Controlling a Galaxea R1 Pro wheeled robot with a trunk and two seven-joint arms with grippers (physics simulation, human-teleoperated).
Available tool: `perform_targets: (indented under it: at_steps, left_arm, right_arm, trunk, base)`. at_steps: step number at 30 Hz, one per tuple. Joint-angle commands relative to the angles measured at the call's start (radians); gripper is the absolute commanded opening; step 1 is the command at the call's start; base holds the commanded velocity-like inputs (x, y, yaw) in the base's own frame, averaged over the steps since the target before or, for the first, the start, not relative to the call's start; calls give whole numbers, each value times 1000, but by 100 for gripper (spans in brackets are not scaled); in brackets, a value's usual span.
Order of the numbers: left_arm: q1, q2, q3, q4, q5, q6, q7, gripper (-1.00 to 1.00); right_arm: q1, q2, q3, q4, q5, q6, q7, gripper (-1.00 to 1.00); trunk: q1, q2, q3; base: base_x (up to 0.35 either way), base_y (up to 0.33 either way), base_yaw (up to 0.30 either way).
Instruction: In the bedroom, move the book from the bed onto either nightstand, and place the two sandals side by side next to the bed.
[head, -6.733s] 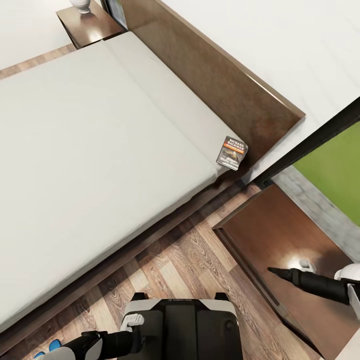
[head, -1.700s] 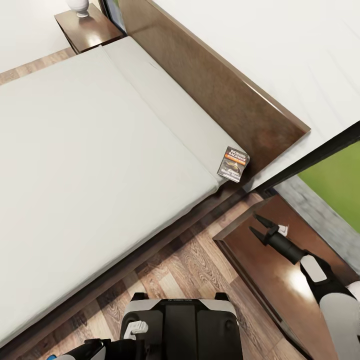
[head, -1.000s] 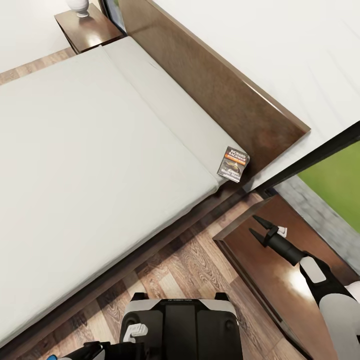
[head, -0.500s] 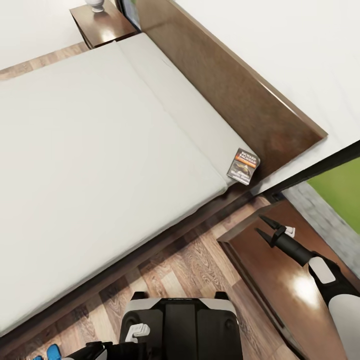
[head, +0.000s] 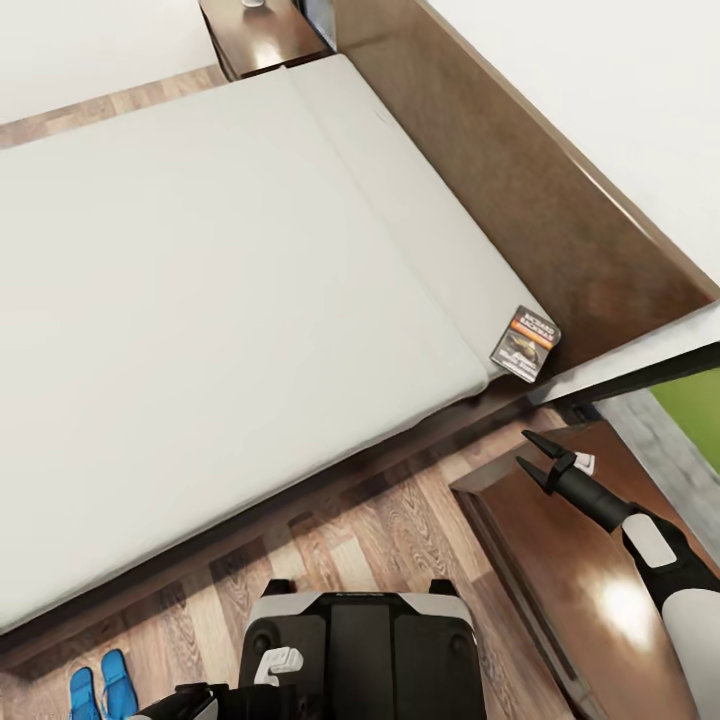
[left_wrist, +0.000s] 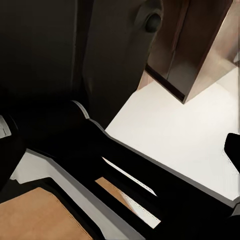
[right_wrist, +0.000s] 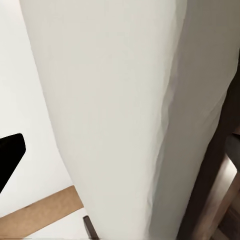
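Head view: small dark paperback book lies on the pale grey mattress corner of the dark wood bed, not yet moved | bright blue flip-flop sandals paired on brown plank floor | right gripper jaws spread, empty, over glossy reddish-brown nightstand | left gripper: cannot tell.

Left wrist view: dark robot body panels occupy most of the frame, with a round black knob near one upper panel edge. Beyond them a pale white surface meets a dark brown wooden structure with vertical panels. A black finger tip intrudes at the frame edge. A tan strip shows under a grey-edged dark bar; its identity is unclear.
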Motion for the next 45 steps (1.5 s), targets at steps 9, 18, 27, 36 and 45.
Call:
perform_targets:
  at_steps: [9,18,27,36,45]
  left_arm:
    - [0,-1,9,-1,-6,10,-4,100]
    - [0,-1,9,-1,-6,10,-4,100]
    - [0,-1,8,-1,-6,10,-7,100]
    - [-1,4,21,-18,6,13,-22,100]
    - [-5,27,57,-314,206,135,-310,100]
  right_arm:
    - [0,-11,-2,0,-3,6,1,100]
    - [1,-19,-4,0,-3,6,1,100]
    - [3,-117,-1,1,-11,6,2,100]
    - [3,-123,-1,1,-12,6,1,100]
    - [3,-124,-1,1,-12,6,1,100]
  trunk:
    - [1,-1,-8]
    - [1,-1,-15]
    - [1,-1,-16]
    - [1,-1,-16]
    - [1,-1,-16]
  base:
    - [0,0,239]
    - [0,0,206]
    - [0,0,20]
    - [0,0,0]
    - [0,0,0]
